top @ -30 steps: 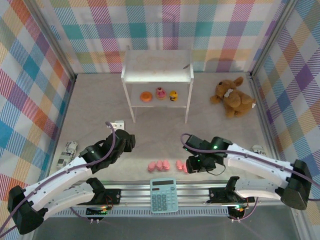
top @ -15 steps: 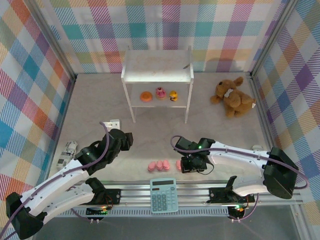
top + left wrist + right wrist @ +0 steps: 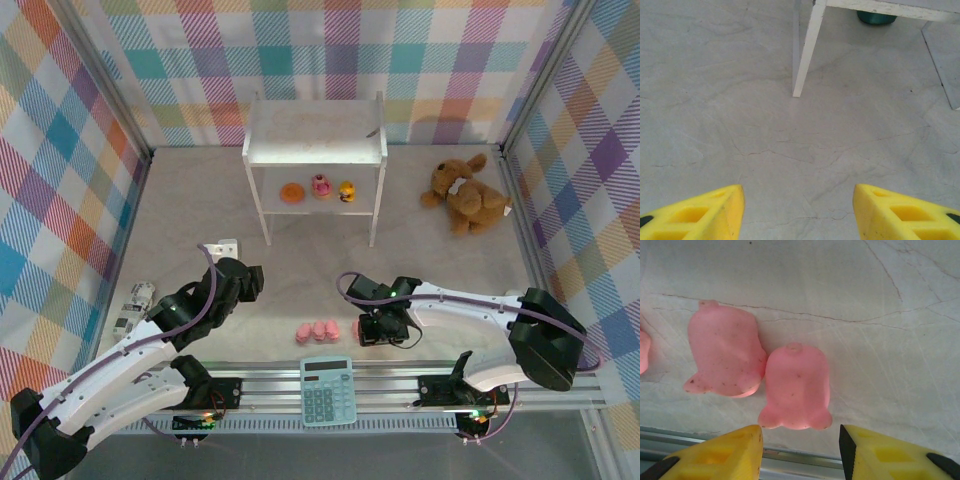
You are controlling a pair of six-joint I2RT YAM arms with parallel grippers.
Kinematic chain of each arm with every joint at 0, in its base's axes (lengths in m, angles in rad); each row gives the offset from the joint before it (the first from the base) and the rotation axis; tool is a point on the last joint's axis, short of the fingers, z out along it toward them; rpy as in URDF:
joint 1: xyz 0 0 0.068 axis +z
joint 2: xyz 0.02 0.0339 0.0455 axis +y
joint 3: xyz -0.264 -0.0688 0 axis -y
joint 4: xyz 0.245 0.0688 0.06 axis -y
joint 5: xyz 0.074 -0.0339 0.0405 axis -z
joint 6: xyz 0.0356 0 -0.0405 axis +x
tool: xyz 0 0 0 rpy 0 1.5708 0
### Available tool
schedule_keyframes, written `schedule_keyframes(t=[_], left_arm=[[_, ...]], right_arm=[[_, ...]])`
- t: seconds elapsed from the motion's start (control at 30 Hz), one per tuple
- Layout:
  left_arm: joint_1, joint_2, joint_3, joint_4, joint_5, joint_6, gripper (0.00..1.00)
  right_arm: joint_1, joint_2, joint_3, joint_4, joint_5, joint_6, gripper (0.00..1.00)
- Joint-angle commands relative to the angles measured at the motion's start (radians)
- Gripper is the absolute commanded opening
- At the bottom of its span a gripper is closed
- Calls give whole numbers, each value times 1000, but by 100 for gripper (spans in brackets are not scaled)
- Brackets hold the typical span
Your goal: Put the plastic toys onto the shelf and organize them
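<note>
Pigs lie in a short row on the table well in front of the shelf, on its near side, while the disc, cupcake and duck already sit side by side on the shelf's lower board. The right end effector hangs low over the right end of that row, jaws partly spread and holding nothing, with one pig lying flat just ahead of the gap and touching its neighbour. The left end effector is nearer the shelf, facing one of its front legs, jaws wide and empty. The pigs look like small moulded plastic: light, stiff and smooth, probably apt to skid or tip out of a loose pinch. I would take one across the narrower upper body, above the flared feet, where the sides run closer to parallel. The touching neighbour may get nudged, so a slim approach seems wise. The table is a pale, matte, crack-veined sheet, flat and likely grippy enough. Checked cloth walls close in behind the shelf and on both its sides. A plush sits right of the shelf, and a calculator lies farther from it than the pigs.
</note>
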Motion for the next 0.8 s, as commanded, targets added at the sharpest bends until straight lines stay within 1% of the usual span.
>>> schedule_keyframes(t=[0.0,0.2,0.43,0.63,0.77], left_arm=[[15,-8,29,-27,-12,22,59],[20,2,27,-22,-12,27,59],[24,5,28,-25,-20,31,59],[26,6,23,-27,-22,32,59],[28,5,18,-23,-22,31,59]], right_arm=[[-12,15,-13,8,-8,-4,45],[-23,52,-8,28,-22,-25,41],[-26,80,-1,38,-28,-43,23],[-35,80,5,32,-26,-65,16],[-40,80,18,31,-20,-84,7]])
